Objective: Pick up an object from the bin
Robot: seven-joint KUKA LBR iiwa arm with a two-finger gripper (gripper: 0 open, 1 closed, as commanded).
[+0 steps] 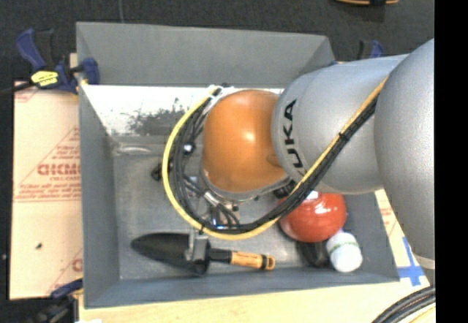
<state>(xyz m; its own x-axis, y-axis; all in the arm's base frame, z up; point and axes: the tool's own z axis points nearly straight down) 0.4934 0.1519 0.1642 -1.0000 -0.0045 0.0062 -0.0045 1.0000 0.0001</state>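
Note:
A small trowel with a black blade [157, 247] and an orange handle [247, 261] lies along the bin's front wall. My gripper [196, 248] comes down from under the orange wrist cover right at the trowel's neck, between blade and handle. Most of the gripper is hidden by the cover and cables.
A red ball [319, 218] sits at the front right, partly under the arm. A white round cap [344, 252] with a dark piece [314, 256] beside it lies in the front right corner. A small black bit [156, 173] rests on the floor at the left.

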